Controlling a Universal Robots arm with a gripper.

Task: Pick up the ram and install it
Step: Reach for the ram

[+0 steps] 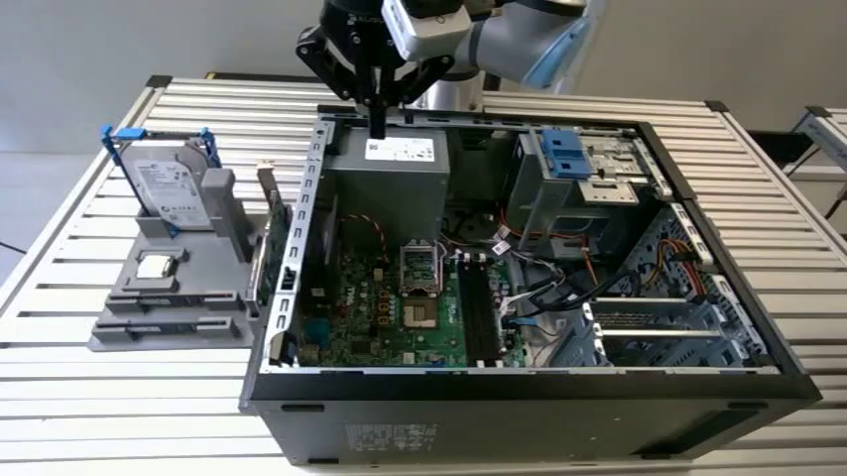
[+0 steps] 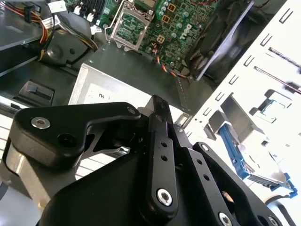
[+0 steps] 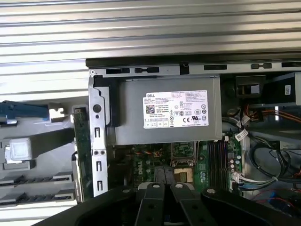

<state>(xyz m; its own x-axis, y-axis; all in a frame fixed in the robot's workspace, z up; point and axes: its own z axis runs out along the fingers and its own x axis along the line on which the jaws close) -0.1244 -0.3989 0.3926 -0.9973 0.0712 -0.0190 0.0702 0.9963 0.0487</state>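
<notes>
The gripper (image 1: 377, 127), a black, matte linkage of angular bars studded with bright screw heads, has its two slim fingers pressed together with nothing between them. It hangs above the dull grey sheet-metal power supply (image 1: 387, 171) in the open computer case (image 1: 530, 392). The ram's place is in the long, low, dark slots at the front of the grey moulded holder (image 1: 166, 322). The holder sits just outside the case's perforated metal wall, on the exterior view's left, and also shows in the first wrist view (image 3: 81, 136), well apart from the fingers.
</notes>
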